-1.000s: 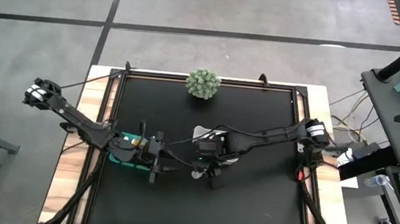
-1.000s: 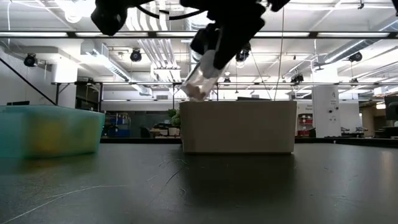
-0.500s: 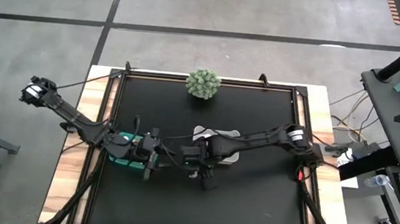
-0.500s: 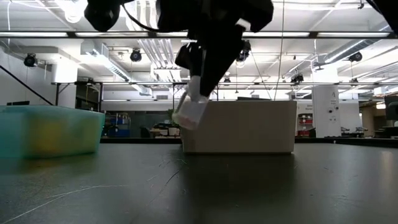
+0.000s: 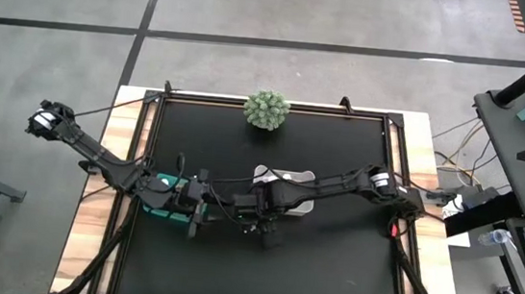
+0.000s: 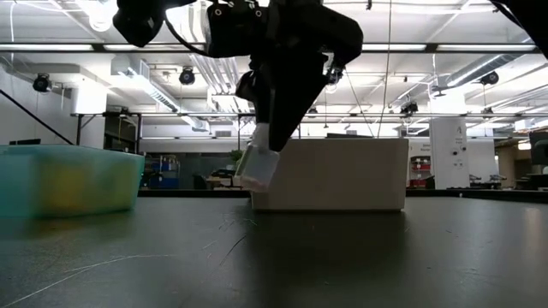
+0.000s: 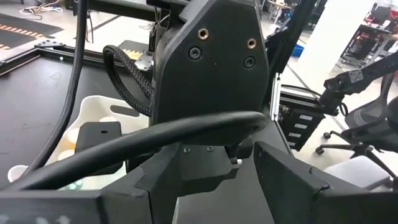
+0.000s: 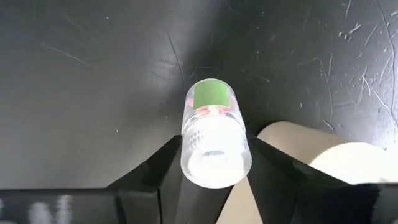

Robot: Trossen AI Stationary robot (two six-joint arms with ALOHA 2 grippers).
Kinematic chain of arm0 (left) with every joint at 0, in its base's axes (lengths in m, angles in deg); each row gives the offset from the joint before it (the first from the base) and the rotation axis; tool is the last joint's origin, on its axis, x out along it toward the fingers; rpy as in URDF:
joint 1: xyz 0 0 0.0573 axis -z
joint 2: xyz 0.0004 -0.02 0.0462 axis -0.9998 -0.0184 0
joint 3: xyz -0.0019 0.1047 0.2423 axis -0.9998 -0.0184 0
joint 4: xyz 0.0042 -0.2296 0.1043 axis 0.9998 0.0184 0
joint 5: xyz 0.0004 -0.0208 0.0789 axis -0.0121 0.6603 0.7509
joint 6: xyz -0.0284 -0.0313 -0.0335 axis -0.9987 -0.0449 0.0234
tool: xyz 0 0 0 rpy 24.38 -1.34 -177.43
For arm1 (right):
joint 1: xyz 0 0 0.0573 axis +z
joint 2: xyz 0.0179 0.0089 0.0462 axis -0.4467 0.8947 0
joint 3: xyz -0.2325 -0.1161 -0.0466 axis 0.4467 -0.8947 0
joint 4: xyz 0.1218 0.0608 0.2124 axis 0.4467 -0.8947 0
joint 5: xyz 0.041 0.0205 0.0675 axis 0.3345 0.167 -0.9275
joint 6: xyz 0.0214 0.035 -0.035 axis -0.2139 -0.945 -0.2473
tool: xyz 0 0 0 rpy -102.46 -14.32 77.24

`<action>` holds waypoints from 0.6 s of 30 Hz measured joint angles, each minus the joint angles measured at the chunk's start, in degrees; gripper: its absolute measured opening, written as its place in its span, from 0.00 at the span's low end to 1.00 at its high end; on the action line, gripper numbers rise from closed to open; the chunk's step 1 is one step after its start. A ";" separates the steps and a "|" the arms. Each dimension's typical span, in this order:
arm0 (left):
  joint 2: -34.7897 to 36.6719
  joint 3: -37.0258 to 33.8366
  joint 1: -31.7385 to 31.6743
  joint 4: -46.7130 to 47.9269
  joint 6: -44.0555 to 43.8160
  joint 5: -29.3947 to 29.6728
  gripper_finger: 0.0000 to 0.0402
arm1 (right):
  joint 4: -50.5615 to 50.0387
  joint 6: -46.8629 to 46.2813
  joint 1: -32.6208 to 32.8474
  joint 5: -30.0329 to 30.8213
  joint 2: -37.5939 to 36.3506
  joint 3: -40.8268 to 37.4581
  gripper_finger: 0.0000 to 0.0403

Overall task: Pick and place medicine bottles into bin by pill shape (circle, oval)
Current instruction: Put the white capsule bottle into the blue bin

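The white bin [image 6: 328, 174] stands near the middle of the black bench [image 5: 329, 260], and everything else is placed from it here.

The right hand [image 8: 214, 163] is clamped on a clear medicine bottle [image 8: 214, 134], one dark finger on each side of its body. The white cap end sits back between the fingers and the bottle's green-marked base points away toward the bench. In the low view the same bottle [image 6: 257, 165] hangs tilted just in front of the bin's near corner, above the bench surface and not touching it. In the high view the right hand [image 5: 263, 226] sits at the bin's edge [image 5: 303, 207] on the side toward the teal bin [image 5: 158, 208], with the arm stretched over the white bin.

The left hand [image 5: 201, 205] hovers between the teal bin and the white bin, close to the right hand. Its wrist camera looks straight at the housing of the right arm, and its own two fingers [image 7: 292, 180] frame that view spread apart with nothing between them.

The teal bin [image 6: 68, 178] stands well apart from the white bin, toward the left arm's side of the bench. A green spiky ball plant [image 5: 266, 110] sits beyond the white bin at the far edge of the bench.
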 joint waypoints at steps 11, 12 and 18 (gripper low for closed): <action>0.13 0.03 -0.04 -1.25 1.20 0.10 0.46 | 1.38 0.59 -0.22 0.31 -1.41 0.38 0.51; 0.05 0.06 -0.07 -1.42 1.21 0.07 0.46 | 1.30 0.61 -0.24 0.63 -1.69 0.63 0.51; -0.16 0.11 -0.09 -1.14 1.12 0.06 0.46 | -2.89 -0.76 -0.28 1.50 -6.11 -0.32 0.51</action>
